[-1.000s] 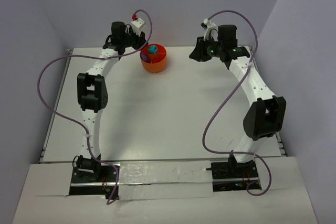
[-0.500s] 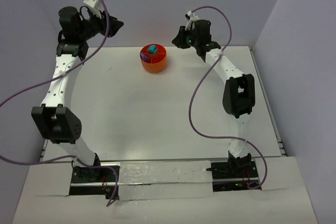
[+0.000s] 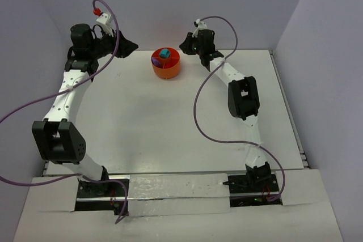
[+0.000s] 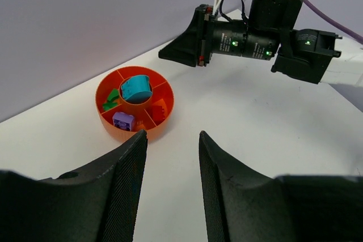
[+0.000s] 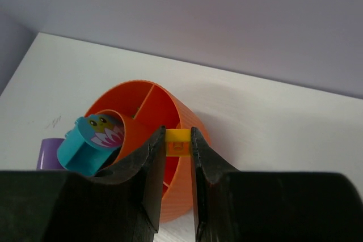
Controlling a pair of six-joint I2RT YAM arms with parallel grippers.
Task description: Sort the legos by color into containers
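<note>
Top: orange tub (image 3: 166,72) sits upper centre on the worktop (image 3: 170,123). Left wrist: my left fingers (image 4: 127,185) are half apart, holding nothing. Right wrist: my right fingers (image 5: 150,179) pinch a yellow brick (image 5: 179,136) mid-frame, about over the tub rim. Releasing here may bounce it out or into the wrong compartment.

Illumination is bright, diffuse and even across the white counter (image 3: 170,123). Shadows are faint and soft-edged. In both wrist views the near fingers (image 4: 127,191) appear dark and slightly blurred.
</note>
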